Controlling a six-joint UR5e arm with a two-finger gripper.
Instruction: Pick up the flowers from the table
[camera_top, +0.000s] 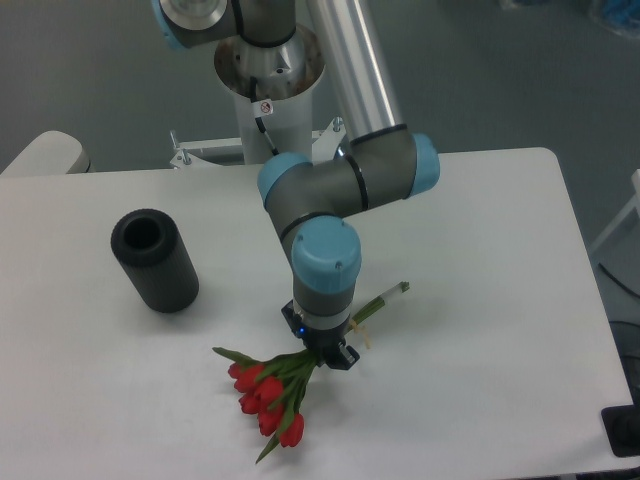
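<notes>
The flowers (268, 392) lie on the white table (480, 250) near its front edge. The red tulip buds point to the lower left and the green stems run up to the right, ending near the pale band. My gripper (328, 356) points straight down over the middle of the stems, just right of the buds. The wrist and the black gripper body hide the fingers, so I cannot tell whether they are open or closed on the stems.
A black cylinder (154, 260) stands on the left part of the table, its open end facing up. The robot's base (268, 95) stands at the table's far edge. The table's front edge is close below the buds.
</notes>
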